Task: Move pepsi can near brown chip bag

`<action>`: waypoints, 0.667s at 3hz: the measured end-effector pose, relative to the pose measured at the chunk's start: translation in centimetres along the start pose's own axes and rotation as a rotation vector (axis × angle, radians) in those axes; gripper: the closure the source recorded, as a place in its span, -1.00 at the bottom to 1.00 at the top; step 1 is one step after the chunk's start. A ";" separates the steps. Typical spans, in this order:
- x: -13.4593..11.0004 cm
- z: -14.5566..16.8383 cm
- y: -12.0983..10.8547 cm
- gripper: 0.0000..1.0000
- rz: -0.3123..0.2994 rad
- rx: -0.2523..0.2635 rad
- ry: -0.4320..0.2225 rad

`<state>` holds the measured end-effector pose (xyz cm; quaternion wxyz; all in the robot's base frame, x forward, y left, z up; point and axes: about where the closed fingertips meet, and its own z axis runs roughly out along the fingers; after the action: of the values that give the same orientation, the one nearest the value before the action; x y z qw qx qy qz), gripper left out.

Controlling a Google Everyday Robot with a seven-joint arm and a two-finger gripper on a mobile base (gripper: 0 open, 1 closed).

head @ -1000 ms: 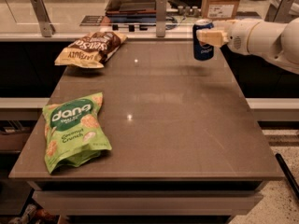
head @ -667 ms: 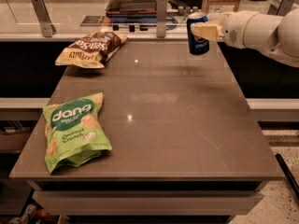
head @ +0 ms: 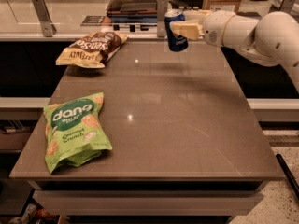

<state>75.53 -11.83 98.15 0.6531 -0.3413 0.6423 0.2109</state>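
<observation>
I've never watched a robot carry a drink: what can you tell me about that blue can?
The can is small, dark blue and metal-looking, with a silver top. It is nearly upright and seems to hang just above the table's far edge, to the right of the brown bag. Only the pale claw touches it, reaching in from the right and clamped around its middle.

Small dark blue Pepsi can (head: 177,42), silver top: upright, raised above far edge of bench (head: 187,125), gripped at side by white claw (head: 183,30). Crinkly dark brown chip bag (head: 93,48), yellow end: lying flat, far-left bench corner, well apart from can.
</observation>
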 end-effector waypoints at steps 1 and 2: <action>0.9 2.8 1.5 1.00 0.017 -0.066 -0.061; 1.1 3.5 2.6 1.00 0.009 -0.074 -0.033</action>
<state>76.19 -7.77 96.38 0.6497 -0.3587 0.6247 0.2429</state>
